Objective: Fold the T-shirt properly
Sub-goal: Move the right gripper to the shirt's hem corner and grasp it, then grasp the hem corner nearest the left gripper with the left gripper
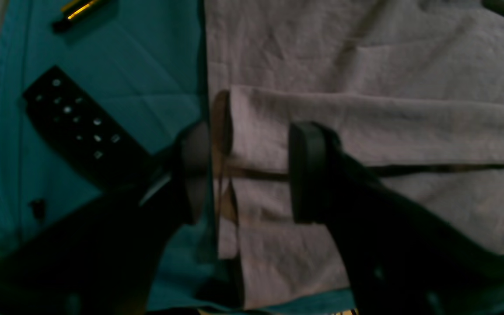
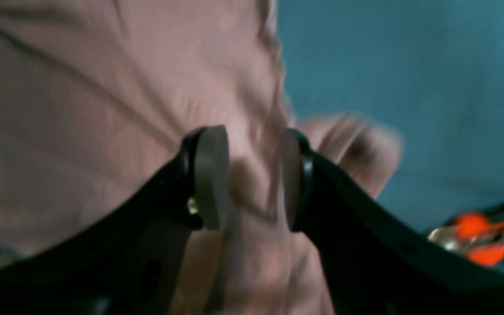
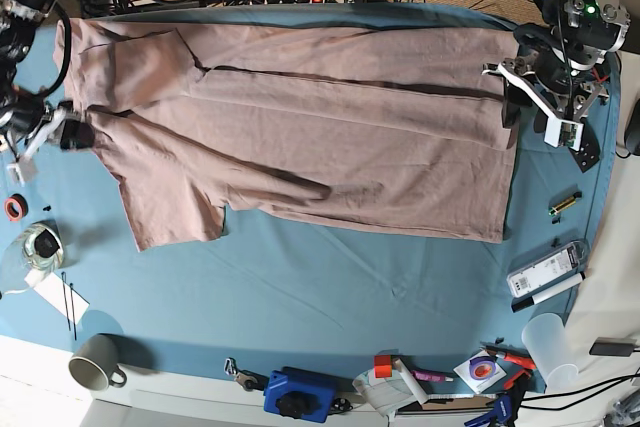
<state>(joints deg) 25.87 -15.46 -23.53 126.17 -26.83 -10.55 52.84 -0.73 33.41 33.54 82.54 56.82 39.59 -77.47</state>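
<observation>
The T-shirt [image 3: 300, 127] was spread across the far half of the blue tablecloth [image 3: 330, 277], lying sideways: hem end on the base view's right, sleeves and neck end on its left. Its far long side was already folded in over the body, leaving a straight crease running most of its length. One short sleeve [image 3: 170, 212] stuck out toward the near side.

The left gripper [image 1: 247, 173] sat at the hem end with its jaws partly open, straddling the folded edge of the cloth. One pad [image 1: 306, 173] was over the fabric, the other was right at the shirt's edge above the tablecloth. It wasn't pinching anything, as far as I could see.

The right gripper [image 2: 252, 179] was over at the sleeve end. Its wrist view was blurry, but the jaws stood parted with a ridge of pink fabric bunched up between the pads. I honestly couldn't tell if it was gripping that fabric or had let go.

Some clutter sat on the table: a mug [image 3: 95, 369] at the near corner, a plastic cup [image 3: 553, 342], markers [image 3: 545, 292] and a blue tool [image 3: 300, 394].
</observation>
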